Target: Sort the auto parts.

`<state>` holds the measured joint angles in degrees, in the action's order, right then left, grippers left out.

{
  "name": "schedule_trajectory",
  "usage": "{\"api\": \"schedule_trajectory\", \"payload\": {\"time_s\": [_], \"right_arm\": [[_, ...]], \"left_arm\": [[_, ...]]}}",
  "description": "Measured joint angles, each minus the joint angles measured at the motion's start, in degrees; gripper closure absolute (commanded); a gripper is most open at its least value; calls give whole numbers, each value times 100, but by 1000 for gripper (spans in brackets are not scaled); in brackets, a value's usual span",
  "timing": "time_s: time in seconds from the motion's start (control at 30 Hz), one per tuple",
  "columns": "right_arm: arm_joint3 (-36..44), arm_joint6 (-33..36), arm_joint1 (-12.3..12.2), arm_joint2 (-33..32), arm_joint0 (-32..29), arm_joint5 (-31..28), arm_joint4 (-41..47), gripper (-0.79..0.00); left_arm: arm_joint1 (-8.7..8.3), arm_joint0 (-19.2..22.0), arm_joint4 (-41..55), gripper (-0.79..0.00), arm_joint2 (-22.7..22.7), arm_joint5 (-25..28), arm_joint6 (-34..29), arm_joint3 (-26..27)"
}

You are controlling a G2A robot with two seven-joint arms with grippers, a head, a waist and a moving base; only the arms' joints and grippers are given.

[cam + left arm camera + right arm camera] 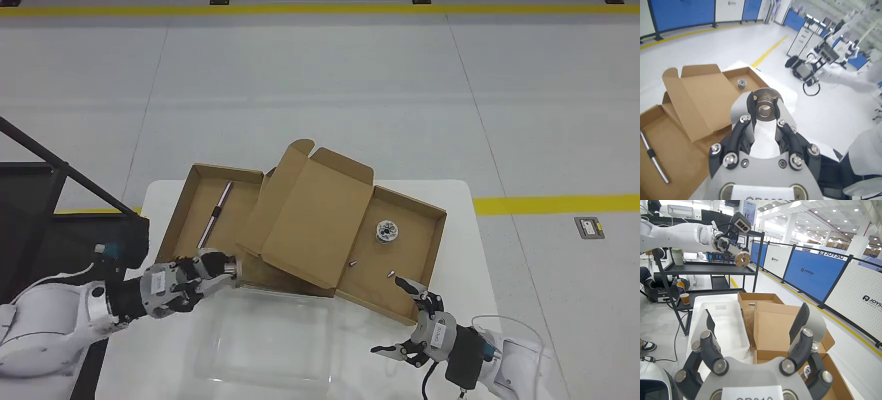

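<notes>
**Top view.** A white rectangular table (470, 300) carries two open brown cardboard boxes and, along its near edge, a clear plastic bin (265, 345).
- The left cardboard box (180, 215) holds a slim silver rod with a dark collar (214, 214).
- The right cardboard box (432, 235) has its lid flap raised over the seam between the two boxes. It holds a round silver toothed part (387, 231) and two small metal pins (352, 263).
- Bare tabletop shows as a narrow strip beyond the right box's outer wall and at the near right corner. Grey floor crossed by a yellow line surrounds the table.

**Markings.** Each gripper body bears a white sticker (762, 193) whose dark characters are cut off by the frame edge. Blue and white fence panels (806, 272) behind the table carry printed signs.

**End effectors.**
- The left gripper (764, 105) is clamped on the neck of a flanged metal bushing (765, 92), with the drilled flange facing away from the wrist. It is lifted clear of the table, over the near wall of the left box by the bin's far left corner.
- The right gripper (755, 321) has its ribbed fingers spread wide and grasps nothing. It sits just off the near right corner of the right box.
</notes>
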<state>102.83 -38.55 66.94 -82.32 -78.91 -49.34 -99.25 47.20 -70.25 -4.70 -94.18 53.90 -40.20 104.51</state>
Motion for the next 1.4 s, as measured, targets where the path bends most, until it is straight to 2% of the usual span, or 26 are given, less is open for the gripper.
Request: {"api": "schedule_trajectory", "payload": {"time_s": [0.13,0.33,0.5,0.6,0.7,0.8,0.9,1.03,1.23,1.4], "right_arm": [[0,0,0,0,0,0,0,-785],[0,0,0,0,0,0,0,-785],[0,0,0,0,0,0,0,-785],[0,0,0,0,0,0,0,-785],[0,0,0,0,0,0,0,-785],[0,0,0,0,0,0,0,-785],[0,0,0,0,0,0,0,-785],[0,0,0,0,0,0,0,-785],[0,0,0,0,0,0,0,-785],[0,0,0,0,0,0,0,-785]], "left_arm": [[-46,380,1240,0,299,399,-91,-526],[-84,829,2487,0,591,410,-468,-875],[-75,902,2460,0,490,410,-613,-935],[-54,841,1694,0,217,410,-463,-857],[13,656,425,0,-81,311,76,-666],[94,523,-1138,0,-204,-414,694,-344],[172,475,-2616,0,46,-1349,1235,-174],[260,826,-4181,0,690,-2498,1452,-470],[424,1614,-5137,0,1633,-3478,1500,-1437],[575,2257,-5560,0,2265,-3891,1345,-2281]]}}
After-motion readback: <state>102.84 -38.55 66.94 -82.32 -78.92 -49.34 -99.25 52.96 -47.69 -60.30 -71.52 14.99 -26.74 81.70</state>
